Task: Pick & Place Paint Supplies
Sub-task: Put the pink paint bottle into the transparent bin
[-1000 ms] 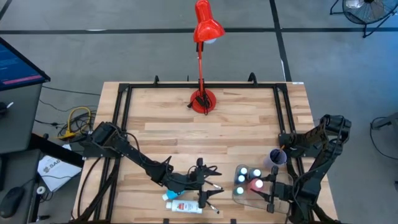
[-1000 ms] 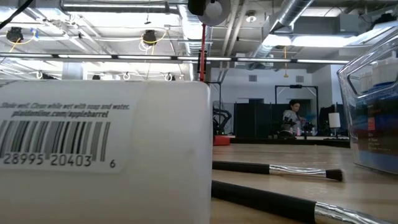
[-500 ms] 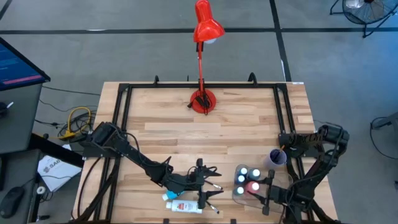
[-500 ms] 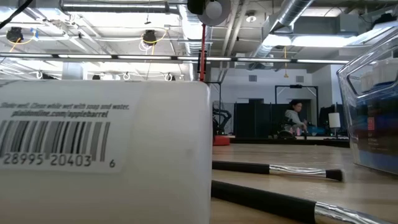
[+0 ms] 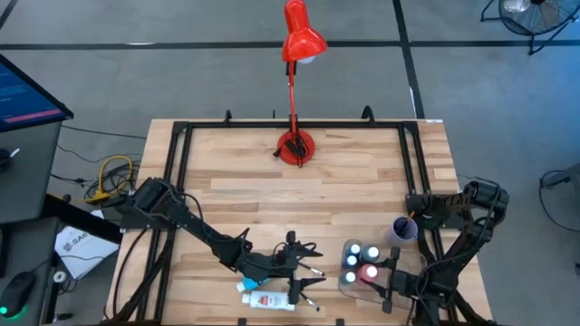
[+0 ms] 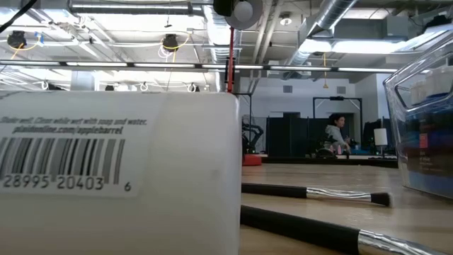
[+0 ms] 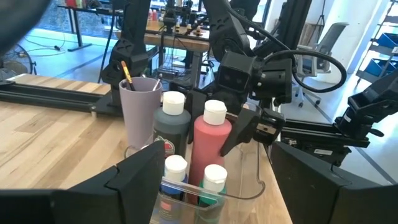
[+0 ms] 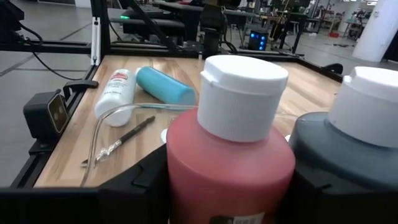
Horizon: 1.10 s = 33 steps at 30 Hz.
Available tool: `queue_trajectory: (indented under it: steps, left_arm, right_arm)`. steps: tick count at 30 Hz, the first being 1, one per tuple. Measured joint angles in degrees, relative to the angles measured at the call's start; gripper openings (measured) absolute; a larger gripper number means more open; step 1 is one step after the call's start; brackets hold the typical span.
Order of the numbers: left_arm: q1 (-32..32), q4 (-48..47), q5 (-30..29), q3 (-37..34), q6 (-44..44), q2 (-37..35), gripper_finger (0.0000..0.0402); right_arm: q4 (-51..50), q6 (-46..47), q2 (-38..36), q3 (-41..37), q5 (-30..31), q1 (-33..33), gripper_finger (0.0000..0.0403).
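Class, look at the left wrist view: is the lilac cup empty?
No. A thin paintbrush stands inside the lilac cup, its tip sticking up above the rim, beside the bottles in the clear tray.

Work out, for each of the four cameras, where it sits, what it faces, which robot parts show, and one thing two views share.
High: overhead, straight down on the table, both arms and the red lamp.
Low: table height, behind a white bottle; brushes beyond; no arm.
Left wrist: faces the clear tray; own fingers below, right gripper beyond.
Right wrist: right gripper around the pink-red bottle.
Shared: both wrist views show the pink-red bottle.
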Motion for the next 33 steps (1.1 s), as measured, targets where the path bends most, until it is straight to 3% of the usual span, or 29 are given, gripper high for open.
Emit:
queue_trajectory:
  steps: [18,33]
  left_arm:
    - [0.00,-0.01,0.02,0.00,0.00,0.00,0.0273]
    - [0.00,-0.29,0.04,0.00,0.00,0.00,0.0273]
  right_arm:
    - [-1.61,3.97,0.07,-0.07,-3.05,0.00,0.0249]
    - [-0.99,4.31,0.02,-0.07,-2.16,0.04,0.0257]
